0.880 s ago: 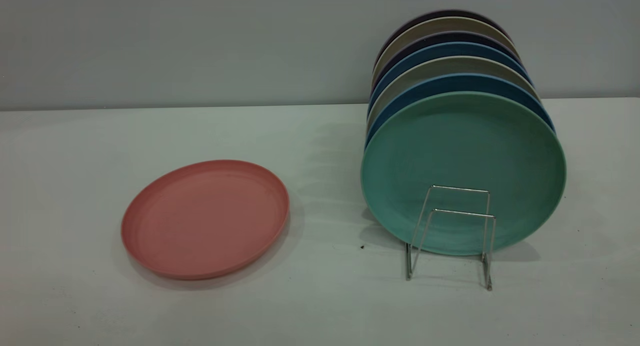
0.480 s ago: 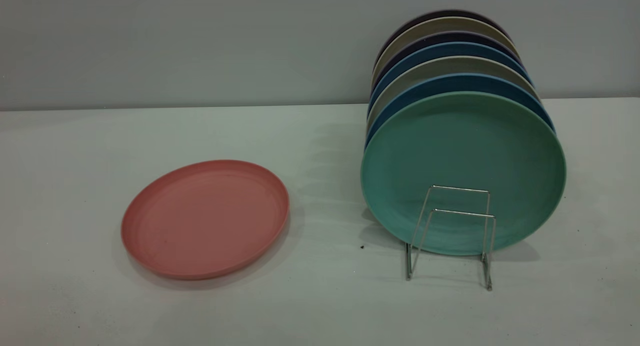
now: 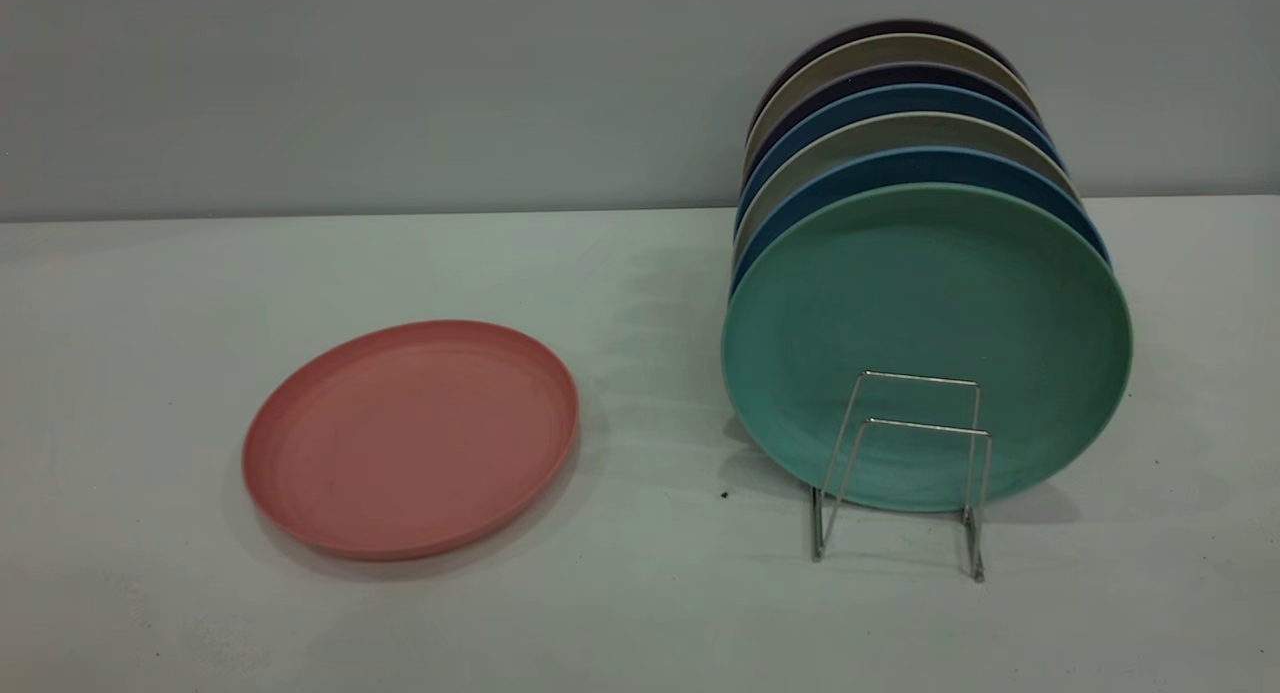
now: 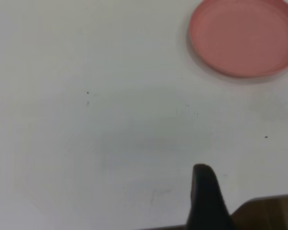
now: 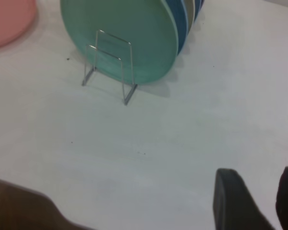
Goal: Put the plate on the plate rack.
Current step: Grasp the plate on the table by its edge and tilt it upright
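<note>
The salmon-pink plate (image 3: 410, 438) lies flat on the white table, left of the plate rack (image 3: 920, 378). The rack's front wire loops stand bare before a teal plate (image 3: 925, 293). Neither arm shows in the exterior view. The left wrist view has the plate (image 4: 244, 36) far off, and part of my left gripper (image 4: 206, 196) hangs over the table edge. My right gripper (image 5: 268, 191) hovers open and empty above bare table, some way from the plate rack (image 5: 105, 52). The plate's edge (image 5: 7, 19) shows beyond the rack.
Behind the teal plate (image 5: 129, 28), several blue, beige and dark plates (image 3: 890, 103) stand upright in the rack, reaching back to the grey wall. A brown surface (image 4: 268, 213) lies past the table edge.
</note>
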Available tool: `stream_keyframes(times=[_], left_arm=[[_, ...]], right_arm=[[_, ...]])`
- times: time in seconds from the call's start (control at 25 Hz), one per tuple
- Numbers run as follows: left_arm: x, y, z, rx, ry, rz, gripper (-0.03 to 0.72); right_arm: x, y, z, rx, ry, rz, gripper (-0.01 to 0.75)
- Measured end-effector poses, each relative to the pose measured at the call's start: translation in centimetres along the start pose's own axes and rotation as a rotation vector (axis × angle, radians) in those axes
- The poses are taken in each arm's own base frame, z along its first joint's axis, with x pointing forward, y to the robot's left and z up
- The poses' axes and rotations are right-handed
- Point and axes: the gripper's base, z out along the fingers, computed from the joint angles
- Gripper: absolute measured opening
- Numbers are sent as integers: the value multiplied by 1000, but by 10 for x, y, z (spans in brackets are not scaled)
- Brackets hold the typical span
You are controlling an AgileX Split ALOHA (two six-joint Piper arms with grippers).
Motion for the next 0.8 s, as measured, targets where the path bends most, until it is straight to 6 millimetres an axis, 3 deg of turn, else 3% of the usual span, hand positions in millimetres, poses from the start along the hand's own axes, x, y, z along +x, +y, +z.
stream_keyframes(times=[0.8], left_arm=[[-3, 3, 4, 26, 28, 20, 484]], right_arm=[[-3, -1, 0, 11, -22, 58, 239]])
